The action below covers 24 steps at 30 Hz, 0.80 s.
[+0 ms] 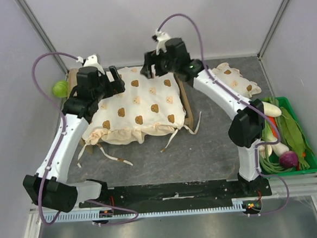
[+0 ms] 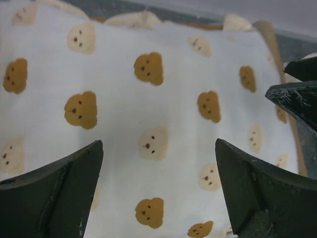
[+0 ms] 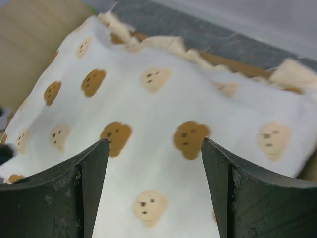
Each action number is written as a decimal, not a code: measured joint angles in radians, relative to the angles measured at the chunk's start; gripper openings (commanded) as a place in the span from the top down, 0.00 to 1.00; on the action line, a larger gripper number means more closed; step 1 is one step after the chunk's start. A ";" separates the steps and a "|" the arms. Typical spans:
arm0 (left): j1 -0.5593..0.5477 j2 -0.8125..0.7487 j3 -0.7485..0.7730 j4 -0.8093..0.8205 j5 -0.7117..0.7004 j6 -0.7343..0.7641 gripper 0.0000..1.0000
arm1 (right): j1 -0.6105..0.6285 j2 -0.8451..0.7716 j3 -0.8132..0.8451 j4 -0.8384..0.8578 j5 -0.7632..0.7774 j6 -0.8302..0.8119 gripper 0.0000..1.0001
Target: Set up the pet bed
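- Pet bed [image 1: 188, 107]: back-centre of the grey table [image 1: 204, 154], between the two arms. Bear-print cushion [image 1: 138, 107] covers nearly all of it; only the wood rail on the right edge shows clearly.
- Left gripper [image 2: 158, 148]: jaws wide apart, nothing held, over the cushion's back-left part.
- Right gripper [image 3: 154, 144]: jaws apart, nothing held, over the cushion's back edge.
- Frilled pillow [image 1: 236, 81]: right of the bed.

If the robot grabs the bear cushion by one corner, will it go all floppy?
Probably floppy: the cushion droops over the pet bed edge, its frill wrinkled. It looks puffy, so likely light. Its loose ties would probably dangle.
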 measured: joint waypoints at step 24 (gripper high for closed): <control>0.053 -0.002 0.113 -0.011 0.151 -0.015 0.00 | -0.470 -0.004 0.084 0.042 0.162 -0.365 0.02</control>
